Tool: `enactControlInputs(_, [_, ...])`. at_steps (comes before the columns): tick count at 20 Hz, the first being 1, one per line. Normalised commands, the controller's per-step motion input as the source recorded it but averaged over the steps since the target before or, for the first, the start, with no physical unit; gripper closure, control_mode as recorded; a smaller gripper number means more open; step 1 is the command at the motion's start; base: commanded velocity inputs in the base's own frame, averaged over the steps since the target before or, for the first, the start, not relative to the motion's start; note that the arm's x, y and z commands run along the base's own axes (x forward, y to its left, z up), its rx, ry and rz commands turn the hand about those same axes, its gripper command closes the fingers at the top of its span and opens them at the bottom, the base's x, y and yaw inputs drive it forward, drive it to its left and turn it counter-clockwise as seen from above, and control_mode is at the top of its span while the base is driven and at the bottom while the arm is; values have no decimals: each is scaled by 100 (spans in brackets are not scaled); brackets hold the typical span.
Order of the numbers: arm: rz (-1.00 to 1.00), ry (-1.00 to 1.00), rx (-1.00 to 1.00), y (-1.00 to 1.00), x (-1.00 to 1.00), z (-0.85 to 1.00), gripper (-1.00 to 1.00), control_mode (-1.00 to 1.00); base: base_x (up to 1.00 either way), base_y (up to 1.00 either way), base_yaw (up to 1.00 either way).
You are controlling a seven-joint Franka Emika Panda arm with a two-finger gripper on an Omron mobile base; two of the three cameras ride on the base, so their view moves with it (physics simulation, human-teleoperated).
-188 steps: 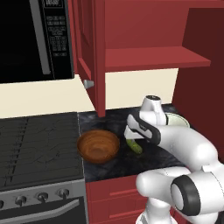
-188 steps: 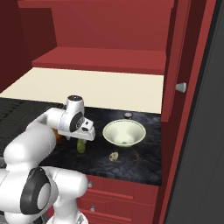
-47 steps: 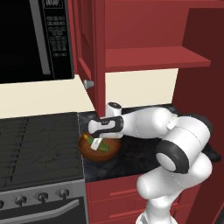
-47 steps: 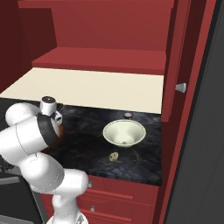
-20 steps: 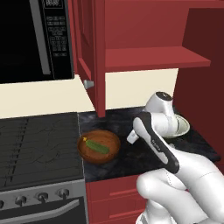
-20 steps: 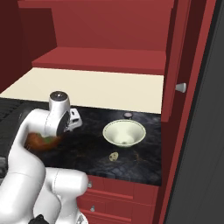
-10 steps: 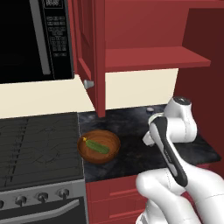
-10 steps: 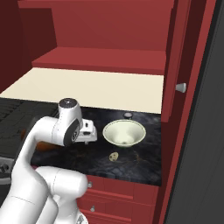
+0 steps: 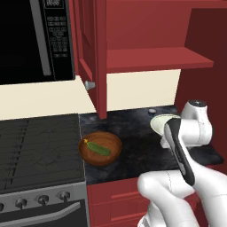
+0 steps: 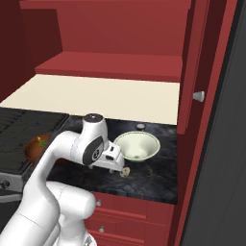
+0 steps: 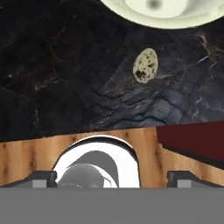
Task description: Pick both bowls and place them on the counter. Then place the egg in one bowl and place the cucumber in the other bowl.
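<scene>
Upper centre of the hand view, the egg (image 11: 145, 65) is pale cream with dark speckles, lying on the black marbled counter (image 11: 57, 70) just below the pale bowl (image 11: 164, 11). At the bottom corners the gripper (image 11: 111, 178) has its fingertips (image 11: 41, 178) spread wide apart, holding nothing. Left of centre in the left base view, the brown wooden bowl (image 9: 100, 148) holds the green cucumber (image 9: 97, 148); the right base view shows the egg (image 10: 126, 171) beside the pale bowl (image 10: 137, 146).

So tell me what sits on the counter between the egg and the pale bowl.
Nothing. In the hand view, only bare dark counter separates the speckled egg from the pale bowl rim; the two lie close but apart.
</scene>
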Motion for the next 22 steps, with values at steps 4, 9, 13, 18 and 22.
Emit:
enactControlInputs(4, [-20, 10, 3, -62, 1, -21, -100, -100, 0, 0, 0])
enactControlInputs(9, [-16, 10, 0, -28, 31, -23, -100, -100, 0, 0, 0])
enactControlInputs(13, [-11, 11, 0, -4, 55, -16, -100, -100, 0, 0, 0])
enactControlInputs(18, [-5, 10, 0, -3, 53, -15, -100, -100, 0, 0, 0])
enactControlInputs(22, [0, 8, 0, -26, 37, -24, -100, -100, 0, 0, 0])
